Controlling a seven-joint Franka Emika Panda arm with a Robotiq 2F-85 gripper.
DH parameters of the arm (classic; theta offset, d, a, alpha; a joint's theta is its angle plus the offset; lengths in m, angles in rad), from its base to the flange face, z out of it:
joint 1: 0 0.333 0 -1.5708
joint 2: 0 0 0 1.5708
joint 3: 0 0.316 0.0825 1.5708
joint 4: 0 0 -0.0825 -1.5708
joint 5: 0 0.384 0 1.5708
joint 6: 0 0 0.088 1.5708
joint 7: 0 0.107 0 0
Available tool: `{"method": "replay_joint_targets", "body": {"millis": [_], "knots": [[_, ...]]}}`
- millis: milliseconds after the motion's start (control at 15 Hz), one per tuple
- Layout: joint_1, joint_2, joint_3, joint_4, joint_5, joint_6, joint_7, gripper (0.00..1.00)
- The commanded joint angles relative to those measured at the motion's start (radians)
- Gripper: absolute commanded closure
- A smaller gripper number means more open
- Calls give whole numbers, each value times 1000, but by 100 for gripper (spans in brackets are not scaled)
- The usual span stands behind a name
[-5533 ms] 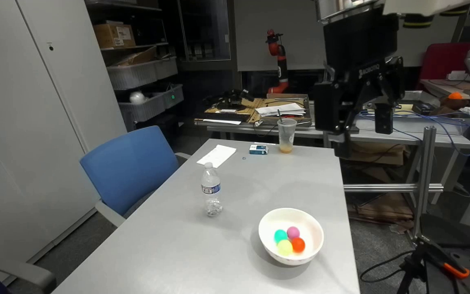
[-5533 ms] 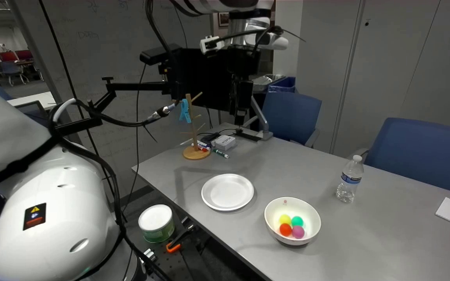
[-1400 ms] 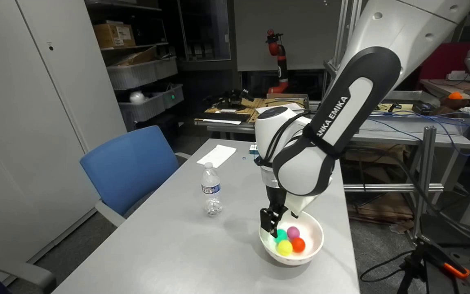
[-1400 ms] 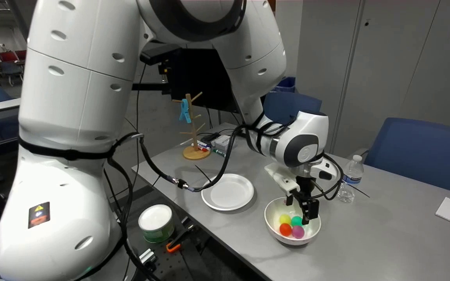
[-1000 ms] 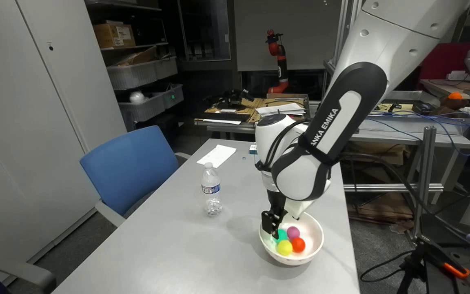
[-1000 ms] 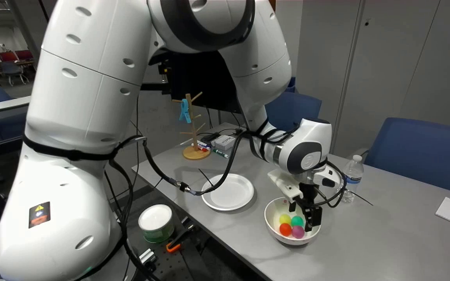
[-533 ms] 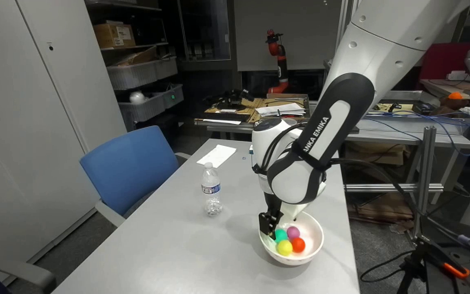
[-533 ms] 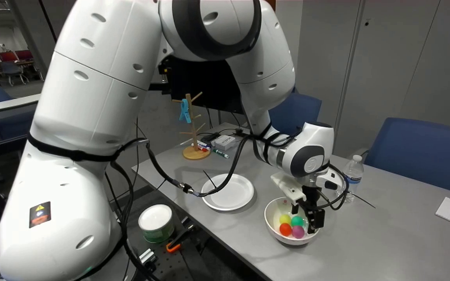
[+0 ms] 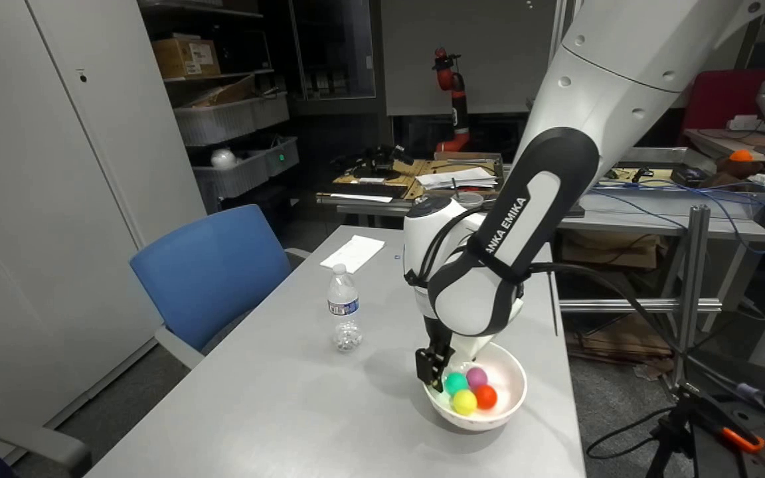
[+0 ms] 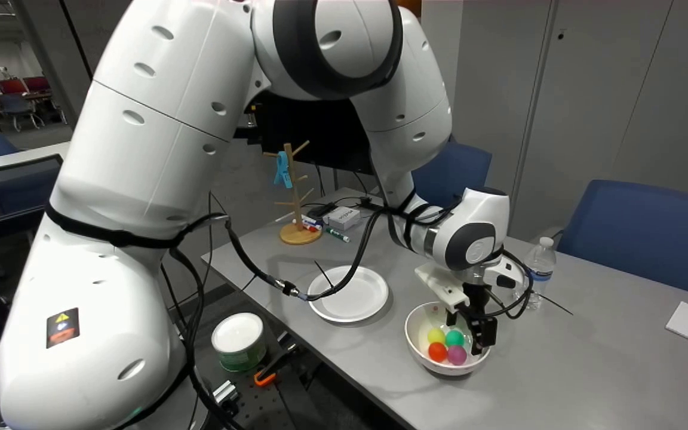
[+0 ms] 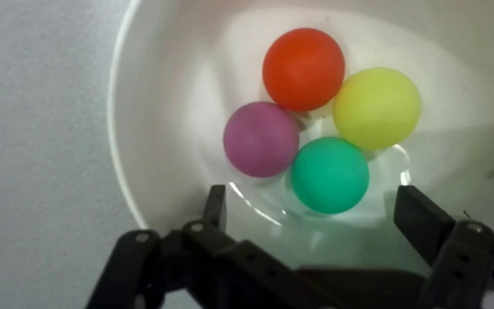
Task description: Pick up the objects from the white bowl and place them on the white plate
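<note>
Balls (image 11: 326, 156), four of them, sit in the bowl (image 9: 510, 380), and the claw (image 11: 311, 204) hangs just beside them, over one side of the bowl. Its jaws are spread wide, both fingertips (image 11: 217, 206) pointing down into the bowl; whether either one touches it I can't tell. Closest to the gap between the tips is the green ball (image 11: 337, 184). Beside it are the purple ball (image 11: 260, 139) and the yellow ball (image 11: 377, 108), and the red ball (image 11: 303, 69) sits across from it, all four bunched in a tight ring. Above, the arm (image 10: 409, 125) arches over the table (image 9: 256, 411), its cable (image 10: 367, 237) looping, in an exterior view, in front of the plate (image 10: 359, 304), which lies flat just beside the bowl. On the bowl's other side a bottle (image 9: 343, 307) stands upright, and some paper (image 9: 354, 252) lies farther along. Past the plate I see a stand (image 10: 299, 235) with a clip (image 10: 283, 169) on it, markers (image 10: 337, 235) at its foot and a box (image 10: 343, 218) beside them. A chair (image 9: 213, 265) stands by the table's edge.
</note>
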State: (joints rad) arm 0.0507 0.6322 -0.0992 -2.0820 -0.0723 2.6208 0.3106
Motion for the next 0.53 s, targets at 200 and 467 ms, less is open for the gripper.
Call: {"method": "replay_joint_targets", "body": {"millis": [200, 467], "knots": [[12, 30, 10, 26, 18, 22, -30, 3], [7, 16, 11, 1, 25, 26, -28, 2]]}}
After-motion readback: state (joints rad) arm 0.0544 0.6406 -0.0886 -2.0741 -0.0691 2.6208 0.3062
